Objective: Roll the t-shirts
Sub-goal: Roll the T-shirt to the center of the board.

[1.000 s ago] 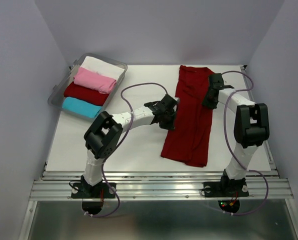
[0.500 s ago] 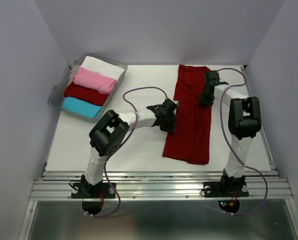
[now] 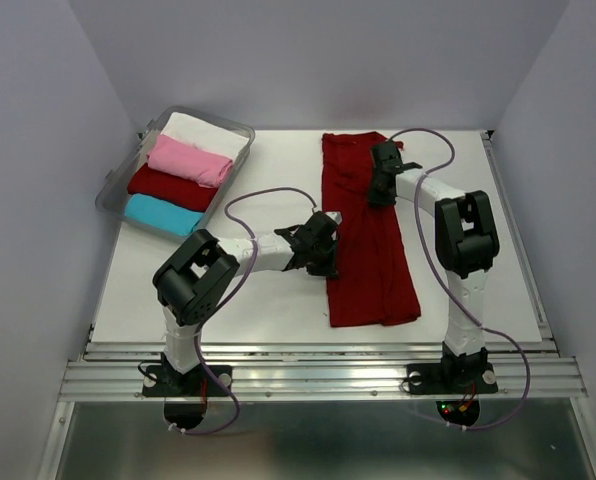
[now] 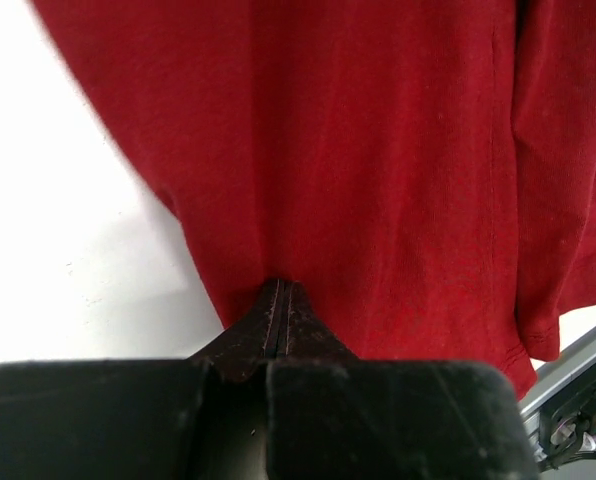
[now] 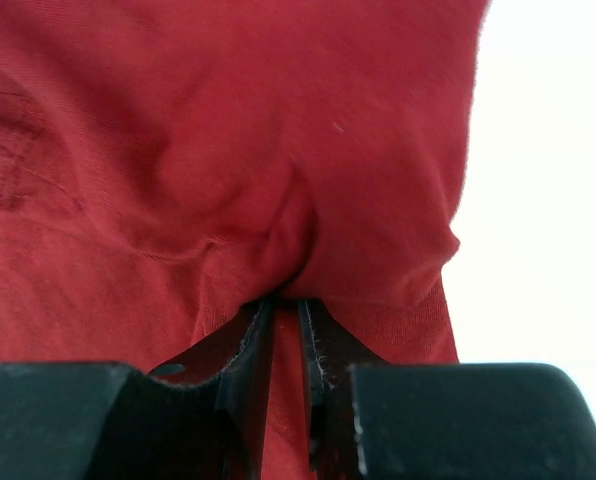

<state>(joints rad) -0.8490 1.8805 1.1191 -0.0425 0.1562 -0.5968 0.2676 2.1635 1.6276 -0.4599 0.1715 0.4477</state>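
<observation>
**Item:** dark red t-shirt, folded into a long strip, lay flat on the table, right of centre.

**Left gripper**: clenched on the strip's left edge, about mid-length.

**Right gripper**: pinched a bunch of cloth near the far end.

**Tub**, far left: white shirt, pink shirt, second red shirt and cyan shirt lay rolled side by side.

**Step, as I judged it:** squaring the strip before rolling.

**Next:** I would need to release both holds, then take one short end evenly, both corners together.
</observation>
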